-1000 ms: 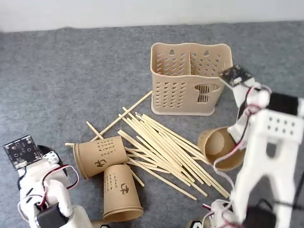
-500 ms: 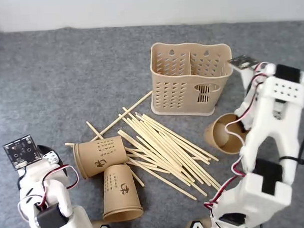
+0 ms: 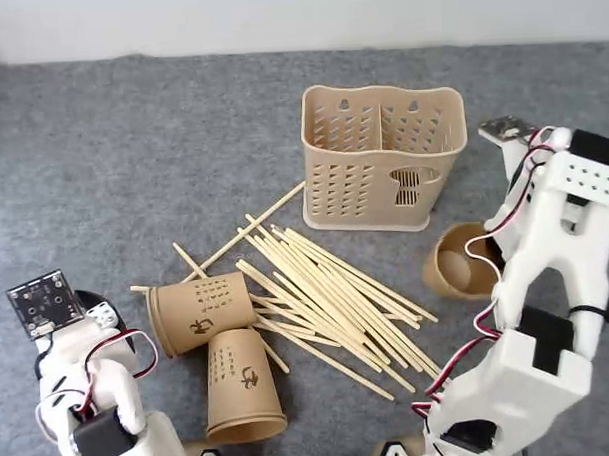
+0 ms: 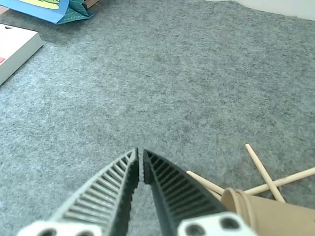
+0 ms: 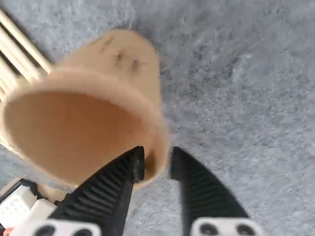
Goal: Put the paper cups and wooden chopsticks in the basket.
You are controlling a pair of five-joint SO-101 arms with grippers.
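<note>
The paper cup (image 3: 458,265) is standing nearly upright just beside the basket (image 3: 363,191), printed tan with a rolled rim. The right gripper (image 5: 155,161) has its jaws opening at that rim. I'd call this the release. It is still outside the basket. The chopsticks (image 3: 327,297), a printed cup (image 3: 199,314) and a second printed cup (image 3: 245,382) lie scattered. The left gripper (image 4: 139,158) has its jaws together.

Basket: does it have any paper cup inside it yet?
No: two paper cups lie by the chopsticks, and the third cup is outside the basket, at the right claw.
</note>
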